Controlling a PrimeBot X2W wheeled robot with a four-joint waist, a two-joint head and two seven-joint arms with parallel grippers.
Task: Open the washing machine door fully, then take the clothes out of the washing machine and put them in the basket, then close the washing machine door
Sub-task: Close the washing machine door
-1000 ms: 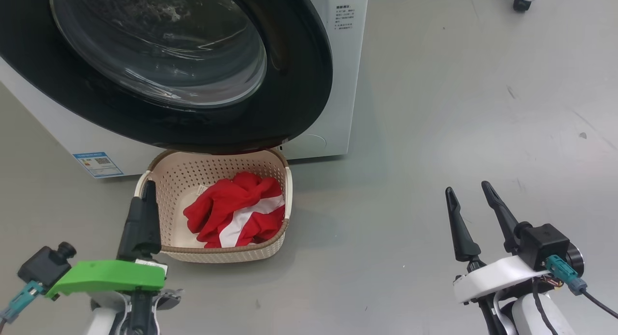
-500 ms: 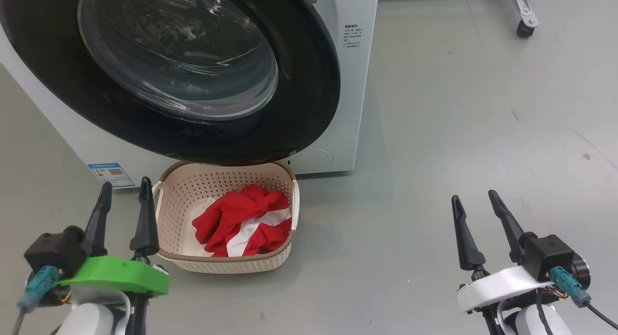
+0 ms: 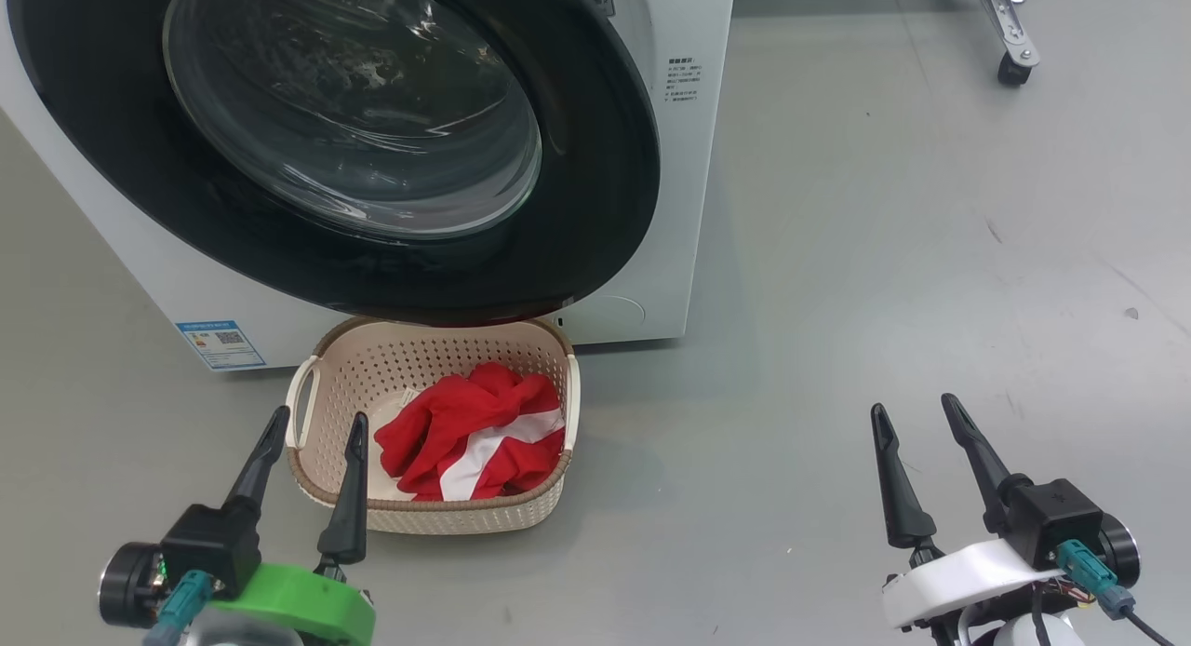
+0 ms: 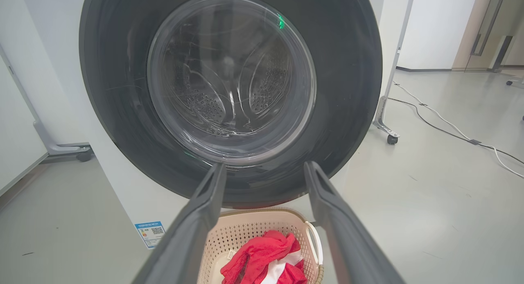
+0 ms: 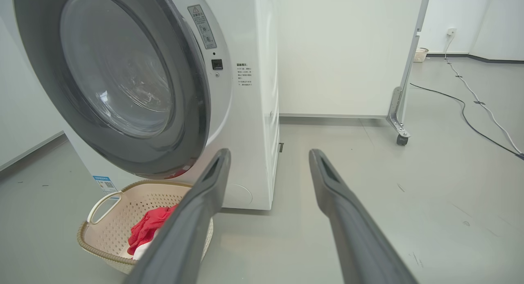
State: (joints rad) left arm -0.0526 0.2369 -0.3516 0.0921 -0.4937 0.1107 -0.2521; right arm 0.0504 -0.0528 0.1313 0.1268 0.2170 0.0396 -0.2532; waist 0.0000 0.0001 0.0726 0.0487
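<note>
Both my grippers are empty, jaws spread wide. The left gripper (image 3: 316, 423) is low, just beside the basket's near-left corner. The right gripper (image 3: 914, 409) is well apart, over bare floor (image 3: 837, 255).

Risk 1: my left fingers (image 3: 349, 497) sit near the rim of the basket (image 3: 437, 520). A careless swing could shove or tip the light plastic.

Risk 2: the washing machine door (image 3: 595, 162) stands open, not latched. A red tinge under its lower rim is either reflection or cloth; cannot tell.

Materials:
- Basket: cream, perforated, rounded, with a brown woven-look rim.
- The clothes (image 3: 465, 423): lying inside the basket, soft, crumpled red with a white stripe.
- Door: glossy black ring around bulging clear glass.
- The washing machine (image 3: 698, 208): smooth, white, boxy.
</note>
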